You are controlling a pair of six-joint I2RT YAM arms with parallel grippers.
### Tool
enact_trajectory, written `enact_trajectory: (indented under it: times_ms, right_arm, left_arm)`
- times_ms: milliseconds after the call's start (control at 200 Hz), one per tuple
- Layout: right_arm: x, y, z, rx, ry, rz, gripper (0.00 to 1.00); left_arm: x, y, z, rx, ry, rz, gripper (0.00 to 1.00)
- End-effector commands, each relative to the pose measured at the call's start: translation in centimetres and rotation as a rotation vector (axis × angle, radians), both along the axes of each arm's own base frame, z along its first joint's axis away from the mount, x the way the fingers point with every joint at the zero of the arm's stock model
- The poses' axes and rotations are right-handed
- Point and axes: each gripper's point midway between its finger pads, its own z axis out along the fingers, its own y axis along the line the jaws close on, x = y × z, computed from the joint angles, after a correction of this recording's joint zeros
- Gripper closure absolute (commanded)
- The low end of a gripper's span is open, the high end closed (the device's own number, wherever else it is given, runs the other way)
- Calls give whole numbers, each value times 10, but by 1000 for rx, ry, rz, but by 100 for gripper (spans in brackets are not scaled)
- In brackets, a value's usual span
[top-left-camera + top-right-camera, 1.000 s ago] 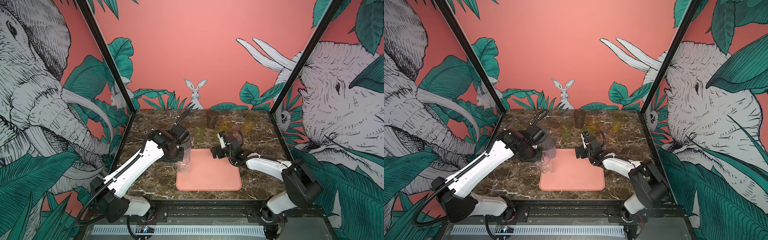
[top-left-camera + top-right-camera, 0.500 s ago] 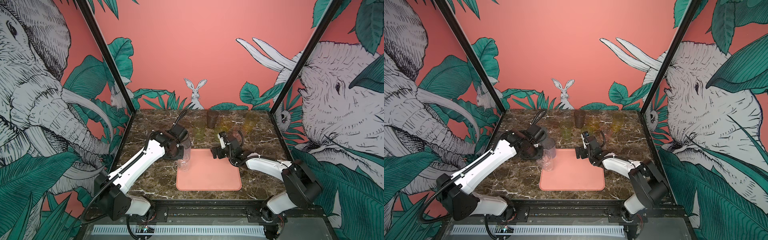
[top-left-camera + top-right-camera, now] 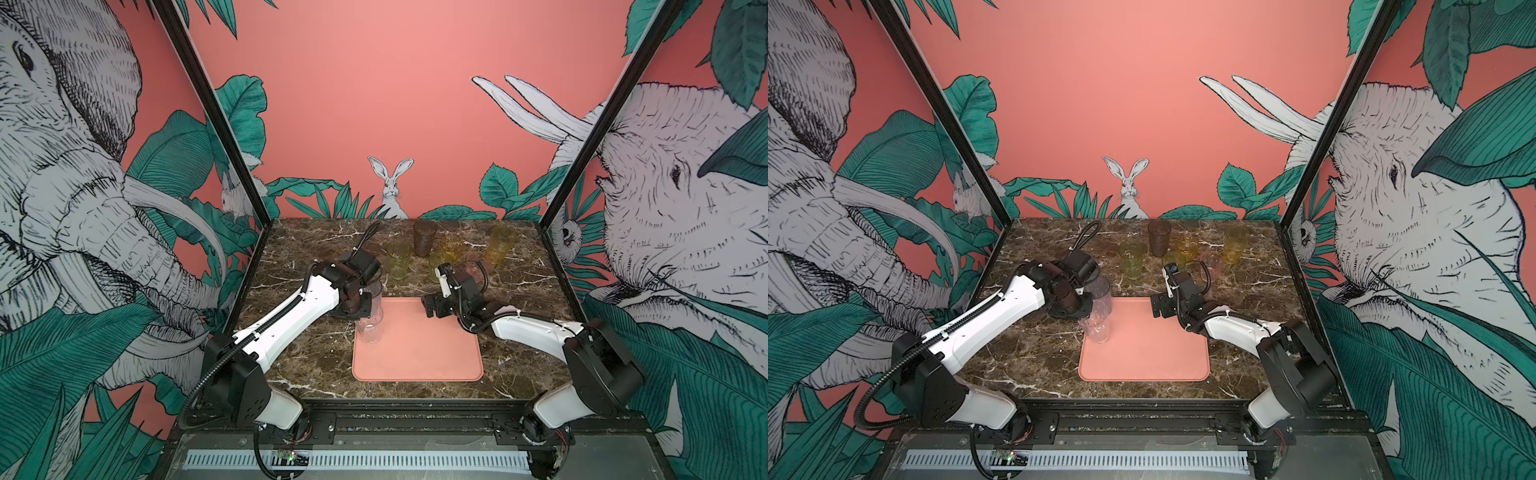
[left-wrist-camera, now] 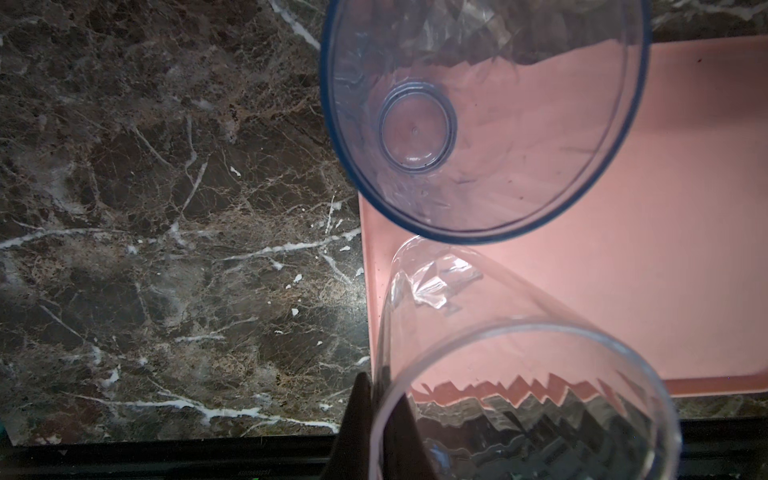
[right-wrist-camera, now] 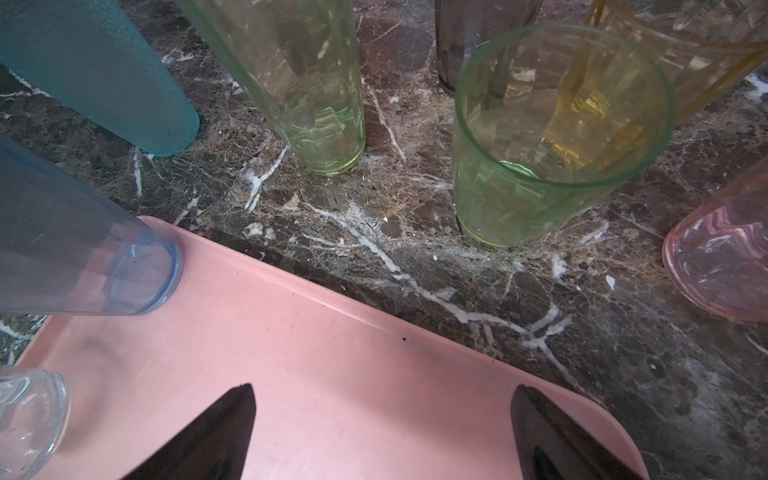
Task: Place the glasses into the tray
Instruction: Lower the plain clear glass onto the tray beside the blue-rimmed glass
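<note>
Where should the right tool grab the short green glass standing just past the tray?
Probably pinch its near wall at the rim, one finger inside, coming from above on the tray side. The short green glass stands upright, mouth open; the amber glass crowds it behind and the pink glass stands beside it, but the tray side is free.

Your left arm stretches forward, wrist bent down, left claw (image 4: 376, 415) pinched tight on the rim of the clear glass (image 3: 370, 328), while your right arm reaches inward, right claw (image 5: 382, 390) spread wide, empty.
</note>
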Motion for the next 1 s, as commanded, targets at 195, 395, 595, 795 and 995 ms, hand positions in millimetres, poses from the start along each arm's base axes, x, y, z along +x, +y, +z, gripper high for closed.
enact_trajectory:
  times_ms: [195,395,595,795,995]
  right_arm:
    - [5,4,10,11,-24,-5,2]
    - [5,5,9,12,-23,-4,2]
    - [4,5,9,15,-19,-3,2]
    - [5,6,8,14,-17,-1,2]
    - [4,8,9,23,-19,6,2]
  left_arm:
    - [1,2,-9,19,12,9,100]
    - [0,6,-14,35,18,17,100]
    - [0,7,-14,29,16,24,100]
    - [2,6,-13,24,8,28,100]
    - [3,6,-14,22,3,35,100]
